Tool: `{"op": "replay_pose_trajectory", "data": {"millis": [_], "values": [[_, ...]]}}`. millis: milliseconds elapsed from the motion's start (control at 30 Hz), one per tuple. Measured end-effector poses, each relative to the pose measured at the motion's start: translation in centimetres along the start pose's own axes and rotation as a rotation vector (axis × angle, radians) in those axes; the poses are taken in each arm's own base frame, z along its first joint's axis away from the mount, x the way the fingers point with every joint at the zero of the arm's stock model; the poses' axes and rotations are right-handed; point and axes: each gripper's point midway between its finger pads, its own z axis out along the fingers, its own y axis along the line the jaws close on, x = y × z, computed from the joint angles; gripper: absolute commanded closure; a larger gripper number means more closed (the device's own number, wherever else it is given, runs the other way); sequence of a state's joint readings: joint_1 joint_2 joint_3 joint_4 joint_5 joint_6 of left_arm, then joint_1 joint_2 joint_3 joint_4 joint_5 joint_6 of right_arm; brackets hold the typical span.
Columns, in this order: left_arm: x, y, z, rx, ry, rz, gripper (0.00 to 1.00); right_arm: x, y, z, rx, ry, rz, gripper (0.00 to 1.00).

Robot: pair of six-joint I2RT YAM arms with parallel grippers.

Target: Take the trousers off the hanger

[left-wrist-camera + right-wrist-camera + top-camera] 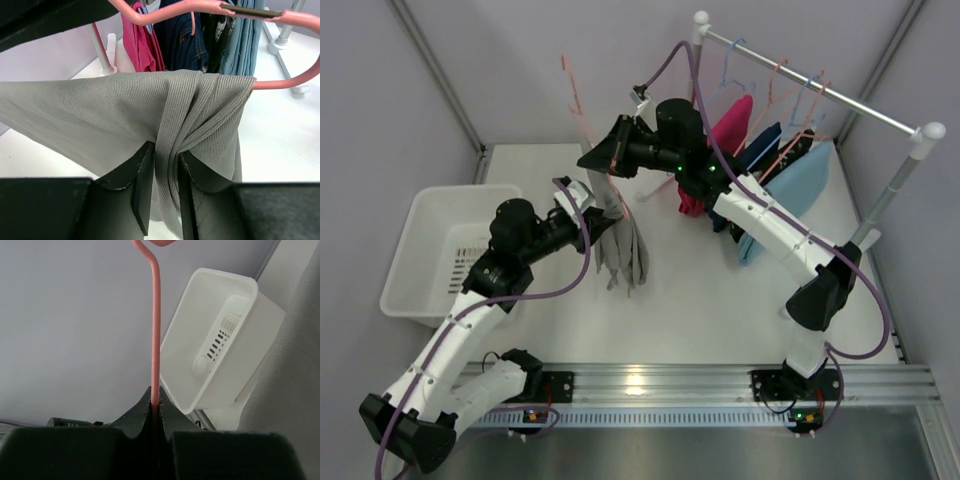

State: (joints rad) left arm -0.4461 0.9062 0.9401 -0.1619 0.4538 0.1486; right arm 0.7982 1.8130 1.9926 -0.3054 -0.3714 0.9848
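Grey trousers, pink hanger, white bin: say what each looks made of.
Grey trousers: soft knit cloth, matte; fine ribs show and it bunches into folds. Pink hanger: thin smooth rod with a slight sheen, probably coated wire or plastic; cannot tell which. White bin: moulded plastic by the look, smooth, faintly glossy, with slotted vents.

**No writing that can be read**

No word, number, brand or sign is legible in any of the three views. A black garment (218, 30) hanging on the rail carries a white print, but it is too small and too creased to make out as letters. The grey trousers (100, 115) show only plain ribbed cloth. The white bin (185, 355) shows only a row of moulded slots.
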Motion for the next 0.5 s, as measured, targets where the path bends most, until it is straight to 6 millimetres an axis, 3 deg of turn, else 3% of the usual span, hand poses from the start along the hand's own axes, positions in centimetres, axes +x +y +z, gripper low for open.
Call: {"op": "replay_pose_trajectory", "data": {"millis": [100,233,500], "values": [[0.1,-0.1,0.0,0.01,0.005,0.008,0.53,0.3,-0.5,0.1,0.004,0.01,0.008,1.0],[0.3,-0.7,0.0,0.046,0.009,0.019,0.38,0.6,-0.4,0.2,-0.004,0.022,0.011,1.0],[0.6,-1.5,0.2,0.101,0.017,0.028,0.37,0.7,0.2,0.1,-0.034,0.034,0.011,1.0]]}}
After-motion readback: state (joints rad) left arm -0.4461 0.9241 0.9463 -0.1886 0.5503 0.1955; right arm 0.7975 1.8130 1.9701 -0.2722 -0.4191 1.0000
